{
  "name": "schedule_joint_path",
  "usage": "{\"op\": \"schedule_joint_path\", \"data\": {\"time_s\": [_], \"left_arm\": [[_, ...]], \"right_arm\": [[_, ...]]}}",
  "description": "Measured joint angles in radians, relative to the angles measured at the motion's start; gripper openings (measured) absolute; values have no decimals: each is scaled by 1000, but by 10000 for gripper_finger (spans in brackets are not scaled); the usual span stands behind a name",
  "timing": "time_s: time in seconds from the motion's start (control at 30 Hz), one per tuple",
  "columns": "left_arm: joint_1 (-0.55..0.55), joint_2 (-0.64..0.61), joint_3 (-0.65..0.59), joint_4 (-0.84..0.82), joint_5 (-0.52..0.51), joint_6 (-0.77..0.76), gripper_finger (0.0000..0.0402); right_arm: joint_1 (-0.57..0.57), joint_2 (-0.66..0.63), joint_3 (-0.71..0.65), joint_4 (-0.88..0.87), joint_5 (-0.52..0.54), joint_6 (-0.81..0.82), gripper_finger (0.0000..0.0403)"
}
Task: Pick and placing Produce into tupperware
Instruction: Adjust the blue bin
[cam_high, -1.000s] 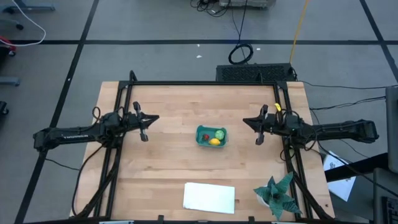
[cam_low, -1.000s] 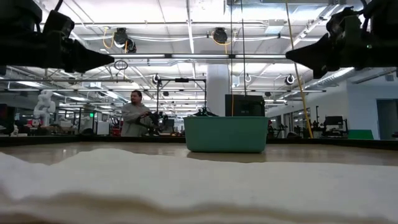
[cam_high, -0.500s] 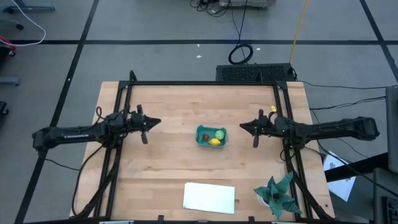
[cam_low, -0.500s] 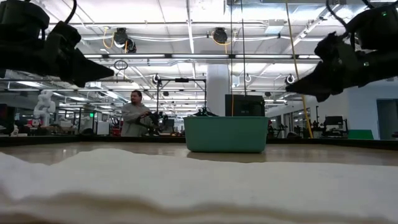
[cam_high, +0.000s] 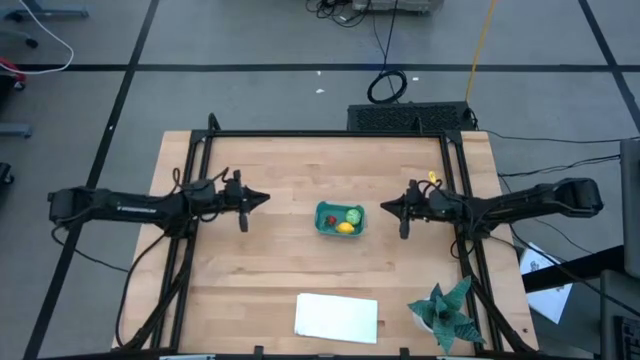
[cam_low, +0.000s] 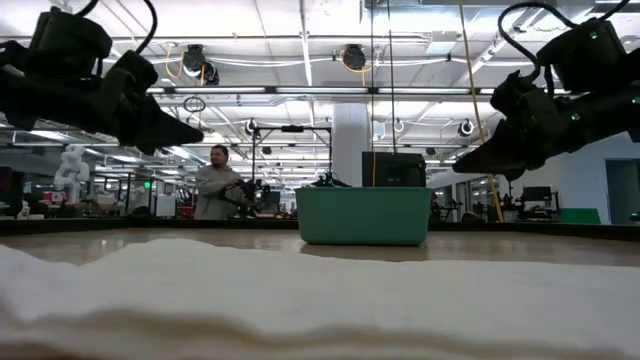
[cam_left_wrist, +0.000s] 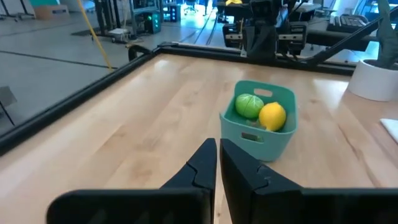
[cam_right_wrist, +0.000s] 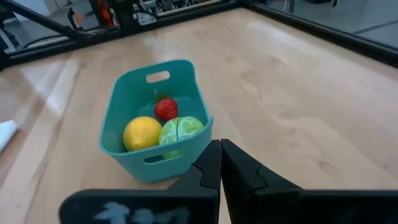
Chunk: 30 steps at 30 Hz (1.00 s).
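The teal tub (cam_high: 340, 220) stands on the wooden table's middle; it also shows in the low view (cam_low: 363, 215). In it lie the yellow piece (cam_right_wrist: 142, 133), the light green ball (cam_right_wrist: 180, 130) and the small dark red piece (cam_right_wrist: 166, 108). My left gripper (cam_high: 262, 198) hangs shut and empty above the table, left of the tub; its own view shows the shut fingers (cam_left_wrist: 217, 149). My right gripper (cam_high: 384, 209) hangs shut and empty right of the tub, also shown in its wrist view (cam_right_wrist: 219, 151).
A flat white rectangle (cam_high: 337, 317) lies near the table's front edge, filling the low view's foreground (cam_low: 300, 300). A spiky teal-green plant (cam_high: 447, 312) in a white pot stands at the front right corner. A black frame (cam_high: 330, 134) borders the table. A person (cam_low: 215, 190) stands in the room behind.
Both grippers have moved toward the tub, the left toward the table's right, the right toward its left, and both have tipped their fingers downward and sunk a little. The tub and the produce have stayed still.
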<state>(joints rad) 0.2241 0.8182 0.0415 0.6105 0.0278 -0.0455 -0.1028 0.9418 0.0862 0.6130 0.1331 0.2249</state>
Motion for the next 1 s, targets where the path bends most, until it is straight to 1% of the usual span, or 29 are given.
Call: {"op": "schedule_joint_path", "data": {"time_s": [0.1, 0.3, 0.37, 0.5, 0.6, 0.7, 0.8, 0.87, 1.0], "left_arm": [[0, 104, 22, 53, 14, -10, 26], [-18, 310, 140, 69, 60, 0, 26], [-31, 373, 171, 110, 63, 8, 26], [-39, 486, 217, 159, 111, 13, 26], [-38, 554, 245, 219, 128, 12, 26], [-38, 609, 274, 214, 129, 3, 26], [-39, 669, 308, 218, 132, -8, 26], [-42, 712, 331, 220, 133, -10, 26], [-48, 756, 356, 221, 135, -11, 26]], "right_arm": [[0, 47, 1, 26, -2, 7, 0], [0, 126, 3, 90, -8, 18, 0], [0, 143, 3, 98, -32, 20, 0], [28, 168, 3, 123, -53, 26, 0], [56, 178, 6, 128, -54, 32, 0], [82, 195, 18, 128, -44, 35, 0], [99, 228, 34, 117, -2, 27, 0], [98, 254, 45, 117, 1, 27, 0], [98, 297, 62, 117, 2, 26, 0]]}}
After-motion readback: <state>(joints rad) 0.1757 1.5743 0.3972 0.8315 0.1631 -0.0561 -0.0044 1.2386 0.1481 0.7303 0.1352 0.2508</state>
